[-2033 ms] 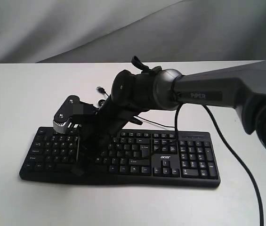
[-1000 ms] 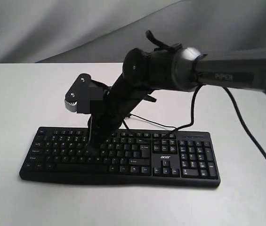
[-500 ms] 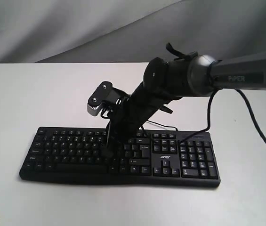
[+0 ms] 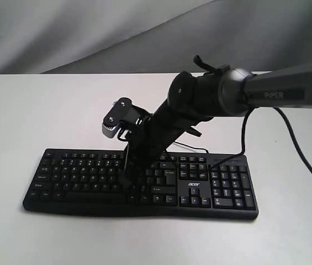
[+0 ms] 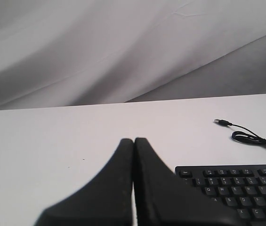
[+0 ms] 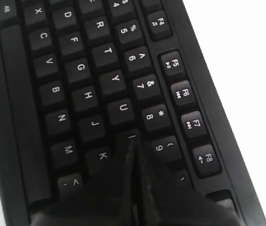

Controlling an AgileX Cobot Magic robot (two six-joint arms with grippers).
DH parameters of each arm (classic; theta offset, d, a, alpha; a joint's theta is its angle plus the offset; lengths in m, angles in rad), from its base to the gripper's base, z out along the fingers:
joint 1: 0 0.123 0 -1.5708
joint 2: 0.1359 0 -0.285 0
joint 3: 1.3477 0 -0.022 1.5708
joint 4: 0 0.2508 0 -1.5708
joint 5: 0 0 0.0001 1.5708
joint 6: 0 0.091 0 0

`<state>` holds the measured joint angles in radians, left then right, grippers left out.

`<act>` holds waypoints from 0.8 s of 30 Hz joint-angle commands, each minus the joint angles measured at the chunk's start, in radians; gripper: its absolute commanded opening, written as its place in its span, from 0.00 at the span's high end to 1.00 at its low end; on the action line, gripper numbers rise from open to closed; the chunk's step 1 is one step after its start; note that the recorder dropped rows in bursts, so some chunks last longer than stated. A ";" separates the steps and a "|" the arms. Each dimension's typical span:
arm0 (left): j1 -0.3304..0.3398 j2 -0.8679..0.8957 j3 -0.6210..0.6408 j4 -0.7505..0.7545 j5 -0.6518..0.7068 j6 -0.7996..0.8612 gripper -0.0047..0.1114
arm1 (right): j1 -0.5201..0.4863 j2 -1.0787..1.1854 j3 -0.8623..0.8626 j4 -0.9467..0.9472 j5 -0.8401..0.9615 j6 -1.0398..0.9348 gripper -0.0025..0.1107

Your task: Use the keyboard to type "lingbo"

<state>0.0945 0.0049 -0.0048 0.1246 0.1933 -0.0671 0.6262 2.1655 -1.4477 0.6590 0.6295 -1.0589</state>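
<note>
the right hand, pinched shut, rests its tip at the i key, crowded by u and 9; a small slip would press two at once, i reckon. the keyboard lies directly under it on the table, running 9 to 3 o'clock. the left hand, also shut, hangs off the keyboard's corner.

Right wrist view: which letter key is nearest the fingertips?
The I key, next after the U key in its row: the shut fingers of the right gripper taper to a point right over it.
</note>
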 commanded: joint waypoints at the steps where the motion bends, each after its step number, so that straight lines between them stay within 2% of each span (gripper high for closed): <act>1: -0.005 -0.005 0.005 0.000 -0.009 -0.002 0.96 | -0.009 0.000 0.006 0.011 -0.006 -0.010 0.98; 24: -0.005 -0.005 0.005 0.000 -0.009 -0.002 0.96 | -0.013 0.005 0.031 0.021 -0.010 -0.010 0.98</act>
<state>0.0945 0.0049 -0.0048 0.1246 0.1933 -0.0671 0.6166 2.1708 -1.4259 0.6797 0.6165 -1.0589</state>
